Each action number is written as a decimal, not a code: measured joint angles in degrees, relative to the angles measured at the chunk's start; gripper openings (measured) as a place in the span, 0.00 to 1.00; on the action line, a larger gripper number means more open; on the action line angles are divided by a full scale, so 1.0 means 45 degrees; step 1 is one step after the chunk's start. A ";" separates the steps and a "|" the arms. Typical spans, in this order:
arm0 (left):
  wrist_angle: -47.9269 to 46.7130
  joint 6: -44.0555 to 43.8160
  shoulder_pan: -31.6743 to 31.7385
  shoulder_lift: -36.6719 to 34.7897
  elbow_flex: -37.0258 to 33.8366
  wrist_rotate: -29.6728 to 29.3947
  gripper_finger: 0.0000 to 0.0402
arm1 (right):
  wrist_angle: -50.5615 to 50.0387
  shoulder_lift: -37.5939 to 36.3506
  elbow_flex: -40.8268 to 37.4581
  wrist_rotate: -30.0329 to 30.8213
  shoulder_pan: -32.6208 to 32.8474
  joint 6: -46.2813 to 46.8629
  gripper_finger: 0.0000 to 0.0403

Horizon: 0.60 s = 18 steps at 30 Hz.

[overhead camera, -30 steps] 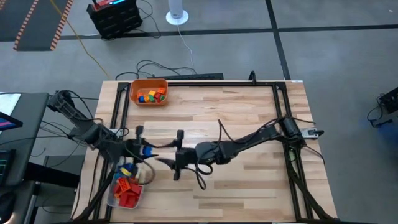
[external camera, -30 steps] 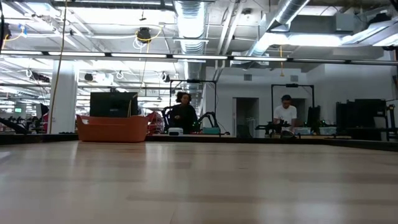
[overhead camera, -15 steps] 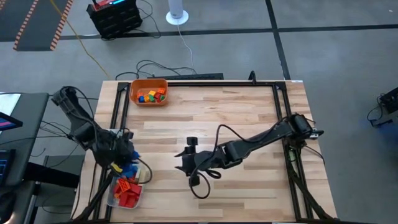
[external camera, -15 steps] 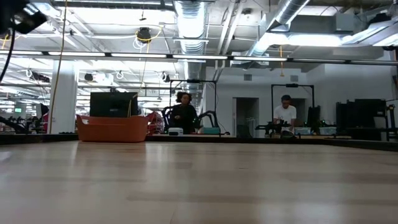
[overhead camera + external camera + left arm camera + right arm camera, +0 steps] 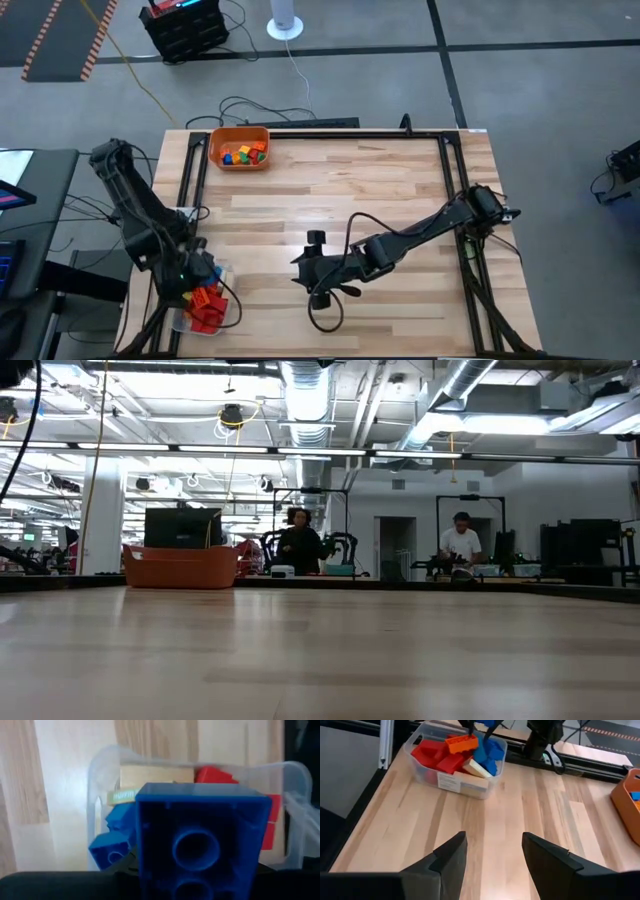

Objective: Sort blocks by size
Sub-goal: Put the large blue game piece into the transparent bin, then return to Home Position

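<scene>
A clear tub at the table's near left corner holds red, orange, blue and tan blocks. My left gripper hangs just over the tub, pointing steeply down, shut on a blue block. That block's hollow underside fills the left wrist view, with the tub behind it. My right gripper stands open over bare wood near the table's middle, facing the tub, with nothing between its fingers. My left gripper holds the blue block at its end nearest the wrist; the dark gripper body hides the fingers there. The fingers come from above, slanting down. The block hangs clear above the blocks in the tub, its open underside toward the camera.
An orange bin with small blocks of several colours stands at the far left. Black frame rails run along the table's edges. A cable loop trails beside my right gripper. People stand far beyond the table.
My left gripper has carried the blue block from the table's left middle toward the near left corner and down over the tub, tipping to point steeply downward. My right gripper has drifted a little toward the right and near edges and turned.
</scene>
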 joint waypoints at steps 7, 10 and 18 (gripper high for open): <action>-0.0354 -0.0635 -0.0402 0.1005 0.0000 -0.0018 0.67 | -0.0454 0.0000 0.0000 0.0019 -0.0010 0.0277 0.57; -0.0626 -0.0632 -0.0399 0.0739 0.0000 -0.0474 0.76 | -0.1364 -0.0114 -0.0005 0.0019 0.0000 0.0463 0.57; -0.0606 0.0119 -0.0713 -0.0989 0.0000 -0.3871 0.73 | -0.1472 -0.1900 -0.1558 0.0204 -0.0010 0.1082 0.51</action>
